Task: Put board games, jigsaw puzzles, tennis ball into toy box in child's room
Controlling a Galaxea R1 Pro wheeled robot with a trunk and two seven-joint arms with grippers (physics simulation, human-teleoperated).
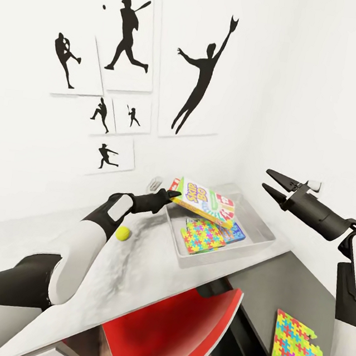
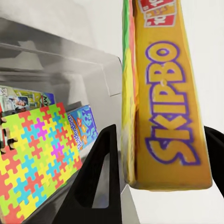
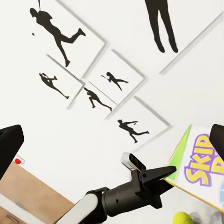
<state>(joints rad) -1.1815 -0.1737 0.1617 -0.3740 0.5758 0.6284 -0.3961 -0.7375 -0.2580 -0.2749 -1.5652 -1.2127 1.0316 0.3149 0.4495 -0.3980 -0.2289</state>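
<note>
**Skip-Bo box held over the toy box, release pending**

Fingers of our left gripper (image 1: pixel 171 194) are clenched on one end of the SKIP BO board game (image 1: pixel 204 202); in the left wrist view the box (image 2: pixel 161 102) sits squeezed between the two dark fingers (image 2: pixel 100 182). We hold it tilted above the toy box (image 1: pixel 261 225), its free end reaching in over the bin's middle, the gripped end near the bin's rim on the side toward the wall pictures (image 1: pixel 128 42).

Inside the toy box we see one jigsaw puzzle (image 1: pixel 202 236) lying flat, with a light blue board game (image 1: pixel 237 232) partly under it. The left wrist view also shows the edge of a third printed box (image 2: pixel 21 100) beyond the puzzle.

Tennis ball (image 1: pixel 123 233) rests on the table (image 1: pixel 149 270) outside the toy box, just beside our left forearm. A second jigsaw puzzle (image 1: pixel 300 354) lies well apart from the toy box, on a lower dark surface near our right arm.

Right gripper (image 1: pixel 270 182) hangs spread and empty off to the right of the toy box.

Our judgement for the step: lower the gripped end until the box lies close over the puzzle, level it, then let go. Dropping it tilted could leave it propped on the rim. Watch the ball when pulling the forearm back.
</note>
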